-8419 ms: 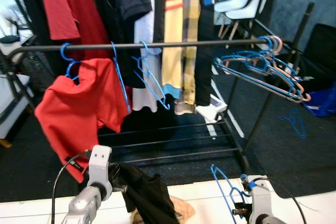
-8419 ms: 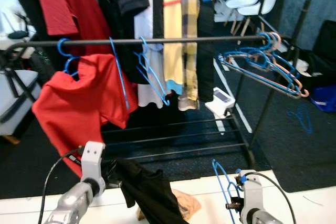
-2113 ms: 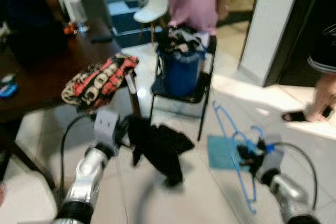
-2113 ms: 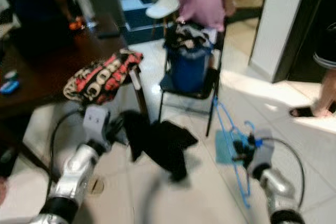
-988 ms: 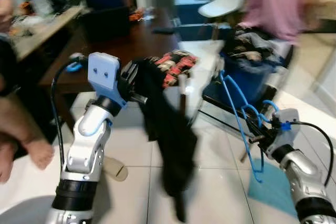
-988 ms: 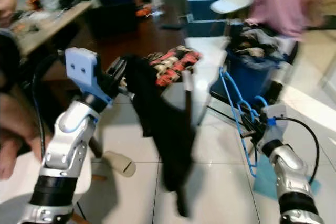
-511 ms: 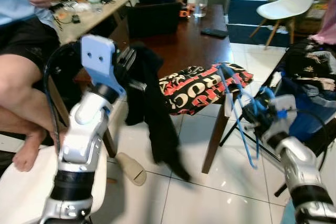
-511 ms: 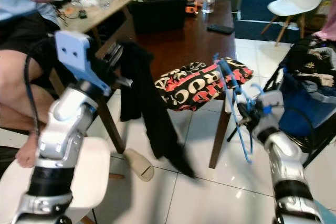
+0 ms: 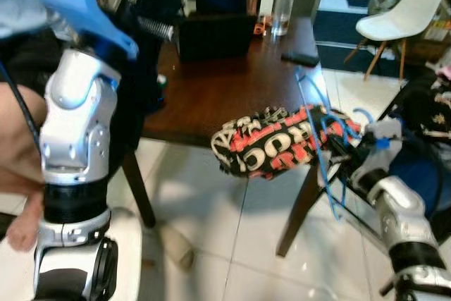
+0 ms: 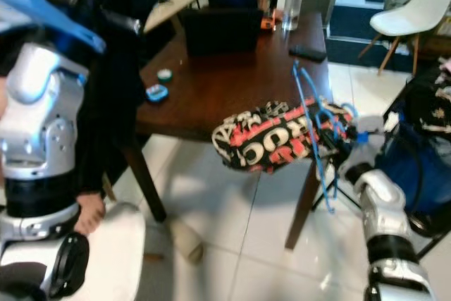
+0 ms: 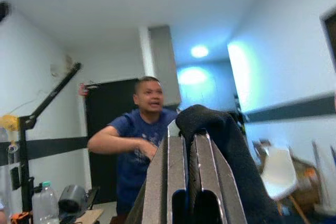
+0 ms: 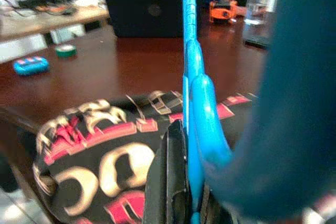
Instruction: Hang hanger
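A blue plastic hanger stands upright at the right, beside the table corner, with my right gripper shut on its lower part. In the right wrist view the hanger runs up between the gripper fingers. My left arm is raised high at the left, and its gripper is shut on a black garment. That garment hangs down beside the left arm. The hanger's upper end is blurred.
A dark wooden table stands ahead with a laptop, bottle and phone. A black, red and white cloth drapes its near corner. A person's leg is at the left, a white chair far right.
The view has swung and the table now sits closer. My left arm has lifted the black garment higher, up to the frame's top. The right gripper still holds the hanger.
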Tool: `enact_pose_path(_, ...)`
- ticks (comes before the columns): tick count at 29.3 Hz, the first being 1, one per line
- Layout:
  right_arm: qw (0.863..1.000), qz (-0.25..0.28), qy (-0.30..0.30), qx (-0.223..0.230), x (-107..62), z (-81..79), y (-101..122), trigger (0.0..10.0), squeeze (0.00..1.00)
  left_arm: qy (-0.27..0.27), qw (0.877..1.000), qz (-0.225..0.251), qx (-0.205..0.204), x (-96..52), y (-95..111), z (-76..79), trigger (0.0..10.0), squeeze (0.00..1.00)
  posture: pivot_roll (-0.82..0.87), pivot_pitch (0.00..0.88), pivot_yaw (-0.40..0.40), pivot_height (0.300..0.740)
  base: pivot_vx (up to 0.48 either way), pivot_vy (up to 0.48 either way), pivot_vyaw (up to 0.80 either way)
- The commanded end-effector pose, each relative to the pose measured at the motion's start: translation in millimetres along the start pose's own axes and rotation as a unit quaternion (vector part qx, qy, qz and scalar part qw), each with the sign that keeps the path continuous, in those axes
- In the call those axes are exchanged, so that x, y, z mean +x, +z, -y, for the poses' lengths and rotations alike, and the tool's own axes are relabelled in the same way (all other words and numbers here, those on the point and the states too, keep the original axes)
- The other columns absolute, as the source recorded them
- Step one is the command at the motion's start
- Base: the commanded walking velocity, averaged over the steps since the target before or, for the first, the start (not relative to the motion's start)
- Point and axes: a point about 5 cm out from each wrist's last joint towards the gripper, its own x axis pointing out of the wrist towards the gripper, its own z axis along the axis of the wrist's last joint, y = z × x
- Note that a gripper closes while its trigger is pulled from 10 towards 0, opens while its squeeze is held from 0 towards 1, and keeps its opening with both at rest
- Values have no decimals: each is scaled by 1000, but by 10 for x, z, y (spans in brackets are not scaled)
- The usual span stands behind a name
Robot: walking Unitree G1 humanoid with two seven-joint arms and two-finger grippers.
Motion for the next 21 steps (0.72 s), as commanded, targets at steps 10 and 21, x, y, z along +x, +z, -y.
enact_pose_path(10,1000,6,2,27,-16,52,57,10000,0,-44,995,70,-55,232,336,233,10000,0,31,0,-10,740,383,0,-800)
enact_pose_path(21,999,18,27,31,-20,18,121,10000,0,-43,994,73,-73,259,386,217,10000,0,29,0,-11,740,382,0,-764)
